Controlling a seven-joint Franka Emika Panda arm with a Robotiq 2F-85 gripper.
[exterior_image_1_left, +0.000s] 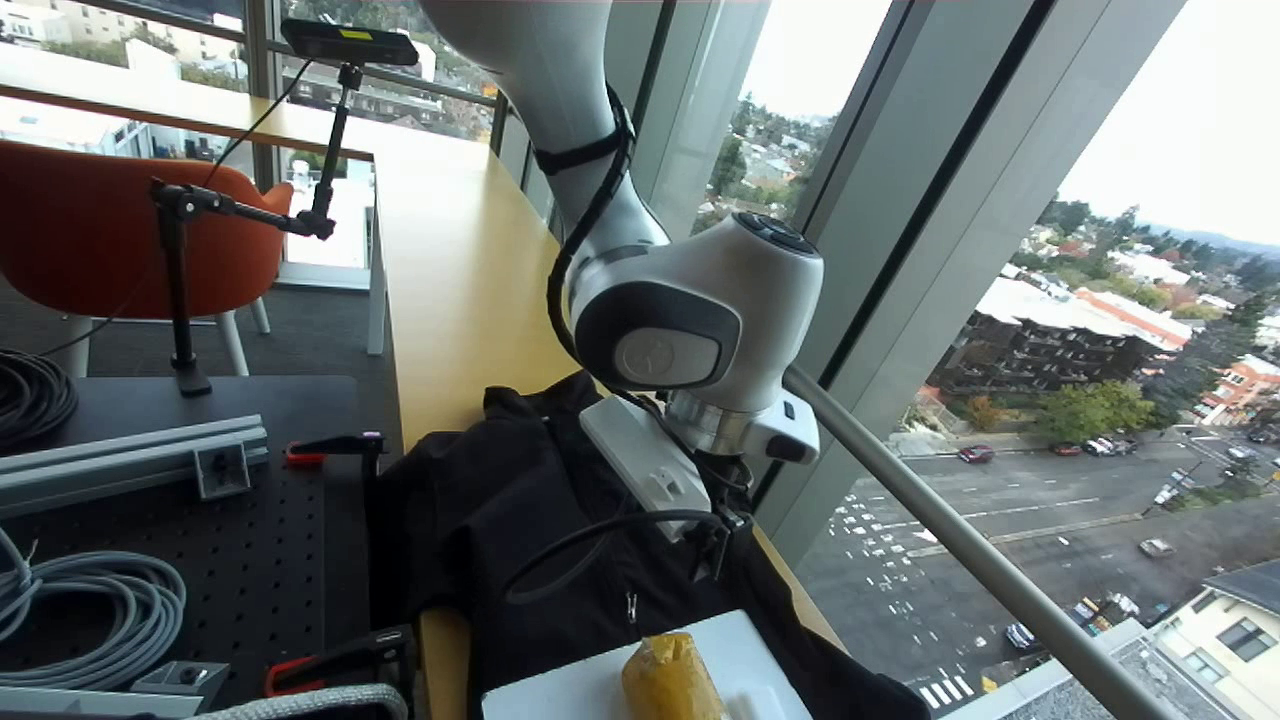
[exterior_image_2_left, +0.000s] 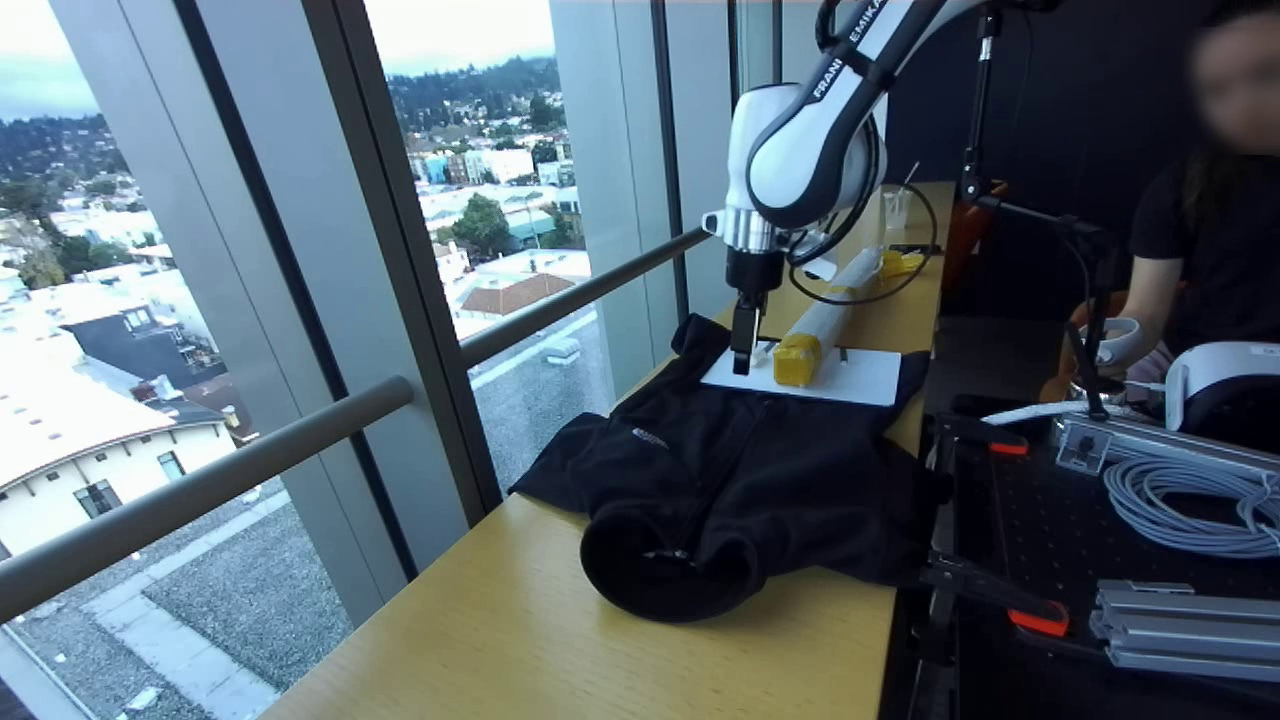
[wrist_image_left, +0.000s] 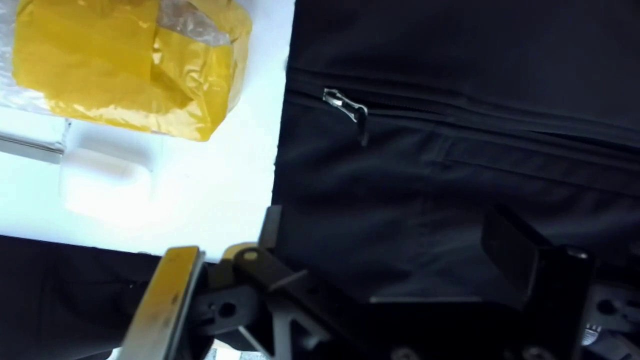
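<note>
My gripper (wrist_image_left: 387, 235) stands open above a black zip-up jacket (wrist_image_left: 425, 150), its fingers wide apart with nothing between them. The jacket lies spread out in both exterior views, its collar facing the near end in an exterior view (exterior_image_2_left: 670, 560). A metal zipper pull (wrist_image_left: 345, 102) shows beside the left edge of the wrist view's dark cloth. Part of the jacket is covered by a white board (wrist_image_left: 225, 190). On that board rest a long clear-wrapped package with a yellow-taped end (wrist_image_left: 125, 75) and a small white rounded object (wrist_image_left: 105, 185). Whether the fingertips touch anything cannot be told.
The wooden table (exterior_image_2_left: 560, 650) runs along windows with a metal railing (exterior_image_2_left: 580, 300) close by. Beside it, a black perforated bench carries an aluminium profile (exterior_image_1_left: 130, 460), a grey cable coil (exterior_image_1_left: 110, 620) and red-black clamps (exterior_image_1_left: 340, 660). A person (exterior_image_2_left: 1210, 220) sits on that side.
</note>
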